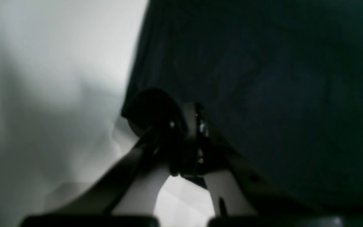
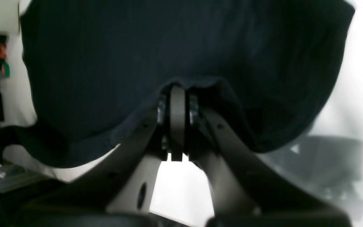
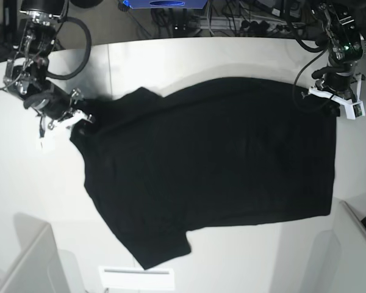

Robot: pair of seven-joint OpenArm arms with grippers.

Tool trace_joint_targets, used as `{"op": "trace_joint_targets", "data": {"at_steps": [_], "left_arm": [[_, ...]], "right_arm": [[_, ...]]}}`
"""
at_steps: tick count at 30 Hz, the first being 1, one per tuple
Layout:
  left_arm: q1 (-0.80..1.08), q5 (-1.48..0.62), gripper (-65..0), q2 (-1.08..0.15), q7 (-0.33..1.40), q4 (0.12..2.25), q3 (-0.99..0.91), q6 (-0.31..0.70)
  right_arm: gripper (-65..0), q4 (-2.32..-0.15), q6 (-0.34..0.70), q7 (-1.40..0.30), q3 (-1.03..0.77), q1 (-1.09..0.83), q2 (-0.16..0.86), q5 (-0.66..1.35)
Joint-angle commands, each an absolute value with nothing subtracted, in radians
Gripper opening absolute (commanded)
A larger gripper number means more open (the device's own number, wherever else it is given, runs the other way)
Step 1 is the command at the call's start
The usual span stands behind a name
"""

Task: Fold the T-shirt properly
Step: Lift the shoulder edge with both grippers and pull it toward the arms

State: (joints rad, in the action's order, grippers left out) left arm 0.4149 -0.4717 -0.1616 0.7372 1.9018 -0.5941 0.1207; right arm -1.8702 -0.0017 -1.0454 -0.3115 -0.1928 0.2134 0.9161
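1. My right claw [image 2: 177, 126]: jaws are pressing together on a bunched edge of the T-shirt [image 2: 175, 56], the black cloth folding over the fingertips. In the base view this claw [image 3: 73, 117] is sitting at the garment's left end, beside a sleeve.

2. My left claw [image 1: 181, 138]: jaws are likewise closing on a dark edge of the T-shirt [image 1: 263, 78]; the wrist picture is blurred, so I am reading only that cloth is wrapping the tips. In the base view this claw [image 3: 335, 97] is gripping the garment's upper right corner.

3. T-shirt [image 3: 213, 165]: it is lying spread across the middle of the white desk [image 3: 171, 55], plain black side showing, stretching between my two claws, one sleeve pointing toward the near edge.

4. Beyond the desk: cables and a blue item [image 3: 165, 3] are lying at the far edge.
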Motion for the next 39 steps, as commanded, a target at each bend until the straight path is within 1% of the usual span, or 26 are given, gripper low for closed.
{"op": "trace_joint_targets", "data": {"at_steps": [1, 11, 14, 18, 20, 24, 27, 31, 39], "left_arm": [[0.412, -0.464, -65.0, -0.165, 0.716, 1.910, -0.602, 0.124], [0.335, -0.466, -65.0, -0.166, 0.716, 1.802, -0.602, 0.124], [0.303, -0.466, -65.0, -0.168, 0.716, 1.771, -0.602, 0.124], [0.263, -0.466, -65.0, -0.168, 0.717, 1.730, -0.601, 0.124], [0.239, -0.466, -65.0, -0.171, 0.746, 1.705, -0.602, 0.124], [0.186, -0.453, -65.0, -0.173, 0.788, 1.676, -0.601, 0.124], [0.147, -0.374, -65.0, -0.171, 0.788, 1.664, -0.595, 0.124], [0.114, -0.294, -65.0, -0.171, 0.788, 1.641, -0.595, 0.124], [0.081, -0.285, -65.0, -0.171, 0.788, 1.641, -0.602, 0.124]], "right_arm": [[-65.0, -1.876, -0.001, -1.032, -0.314, -0.168, 0.225, 0.934], [-65.0, -1.678, -0.001, -1.032, -0.309, -0.015, 0.225, 0.934], [-65.0, -1.616, -0.001, -1.026, -0.254, 0.039, 0.231, 0.932], [-65.0, -1.554, -0.002, -1.021, -0.194, 0.102, 0.236, 0.846], [-65.0, -1.538, -0.002, -1.021, -0.185, 0.125, 0.222, 0.802], [-65.0, -1.526, -0.001, -1.013, -0.183, 0.159, 0.211, 0.727], [-65.0, -1.489, -0.001, -1.000, -0.180, 0.182, 0.211, 0.697], [-65.0, -1.414, -0.001, -1.001, -0.180, 0.203, 0.211, 0.697], [-65.0, -1.399, -0.001, -1.009, -0.179, 0.202, 0.214, 0.697]]}}
